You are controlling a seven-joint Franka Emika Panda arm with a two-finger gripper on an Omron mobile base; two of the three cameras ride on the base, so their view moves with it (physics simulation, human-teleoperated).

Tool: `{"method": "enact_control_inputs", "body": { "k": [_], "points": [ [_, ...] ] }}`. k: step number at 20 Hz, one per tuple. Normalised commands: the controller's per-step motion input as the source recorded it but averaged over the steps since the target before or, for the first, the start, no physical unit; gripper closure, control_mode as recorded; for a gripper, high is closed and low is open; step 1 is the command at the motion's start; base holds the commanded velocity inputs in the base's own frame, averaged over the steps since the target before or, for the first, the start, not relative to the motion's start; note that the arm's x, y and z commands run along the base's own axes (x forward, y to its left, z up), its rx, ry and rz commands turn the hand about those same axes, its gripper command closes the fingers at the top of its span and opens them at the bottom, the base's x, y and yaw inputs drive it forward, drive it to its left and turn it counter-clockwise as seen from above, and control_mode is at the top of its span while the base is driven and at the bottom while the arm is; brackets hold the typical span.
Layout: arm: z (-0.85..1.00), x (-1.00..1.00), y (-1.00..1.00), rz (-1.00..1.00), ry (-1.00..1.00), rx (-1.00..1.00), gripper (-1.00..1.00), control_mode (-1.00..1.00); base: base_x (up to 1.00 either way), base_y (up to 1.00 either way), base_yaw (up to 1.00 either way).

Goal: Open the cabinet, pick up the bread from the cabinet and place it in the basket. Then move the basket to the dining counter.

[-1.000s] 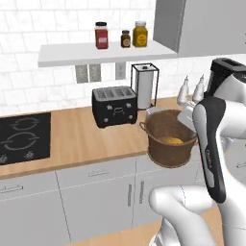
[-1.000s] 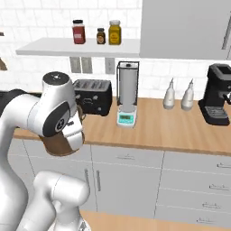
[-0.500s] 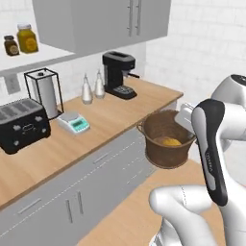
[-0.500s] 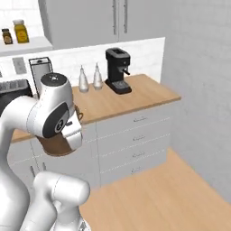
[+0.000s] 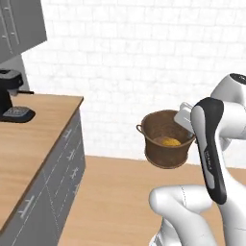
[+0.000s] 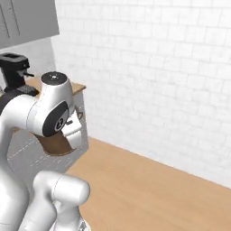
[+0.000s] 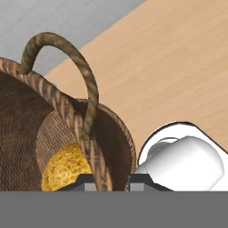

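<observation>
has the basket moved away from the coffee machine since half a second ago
Yes. The basket, bread inside, hung over the counter's drawer fronts then; now it hangs beyond the counter's end, over the wood floor, further right of the coffee machine.

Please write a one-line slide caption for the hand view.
Gripper clamped on the rim of the woven basket, bread inside, above the wooden floor.

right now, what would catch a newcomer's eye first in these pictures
The brown woven basket hangs in mid-air above the wooden floor, beyond the counter's end, carried at its rim by the gripper. Inside it lies the golden bread. At the far left a black coffee machine stands on the wood counter.
</observation>
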Motion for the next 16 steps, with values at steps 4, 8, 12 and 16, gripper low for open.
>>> {"method": "enact_control_inputs", "body": {
  "k": [4,8,12,16],
  "points": [
    [0.0,0.0,0.0,0.0,0.0,0.0,1.0,1.0,-0.26,0.0,-0.94],
    [0.0,0.0,0.0,0.0,0.0,0.0,1.0,1.0,-0.24,0.0,-0.93],
    [0.0,0.0,0.0,0.0,0.0,0.0,1.0,1.0,-0.16,0.0,-0.93],
    [0.0,0.0,0.0,0.0,0.0,0.0,1.0,1.0,-0.14,0.0,-0.93]
  ]
}}
